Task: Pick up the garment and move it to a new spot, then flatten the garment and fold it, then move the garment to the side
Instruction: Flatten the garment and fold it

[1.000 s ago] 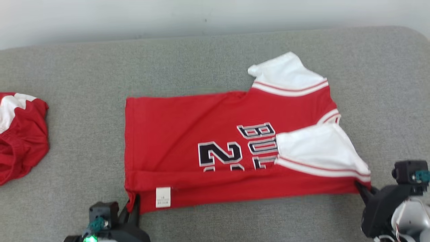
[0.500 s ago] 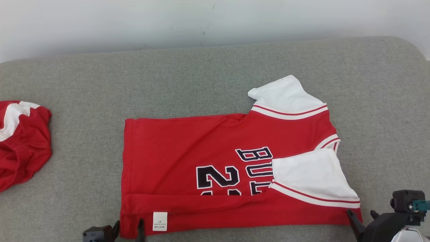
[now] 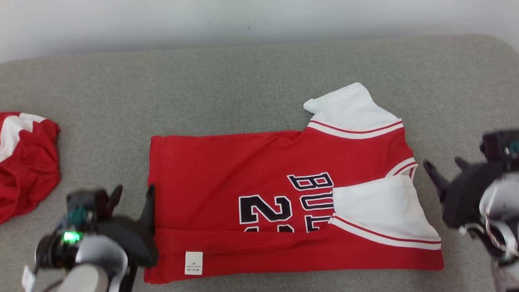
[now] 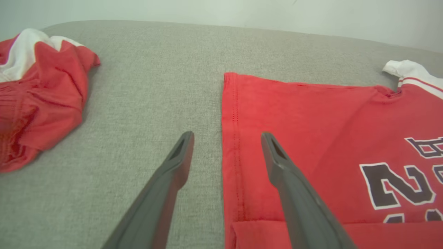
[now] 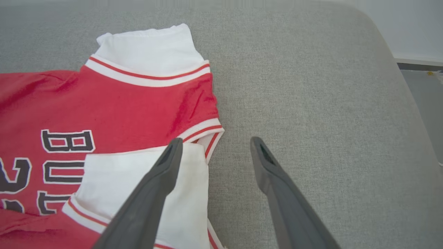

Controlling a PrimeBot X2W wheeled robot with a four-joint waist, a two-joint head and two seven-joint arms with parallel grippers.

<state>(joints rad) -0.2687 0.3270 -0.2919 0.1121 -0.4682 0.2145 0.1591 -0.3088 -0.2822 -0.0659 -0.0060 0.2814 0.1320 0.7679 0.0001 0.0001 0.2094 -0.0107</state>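
Partly folded red garment [image 3: 227,170] (white-sleeved).

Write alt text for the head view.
A red jersey with white sleeves lies flat on a grey cushion, its near edge folded over. The left gripper, open, is by its hem and the right gripper, open, beside its collar end; a crumpled red garment lies far left.

Our left gripper [image 3: 134,189] and right gripper [image 3: 442,162] carry long dark-grey tapered fingers [image 4: 294,193], black camera blocks [image 3: 499,145] with teal fittings [image 3: 77,215] (green light [image 3: 69,236] on the left) and silvery forearms [image 3: 502,198].
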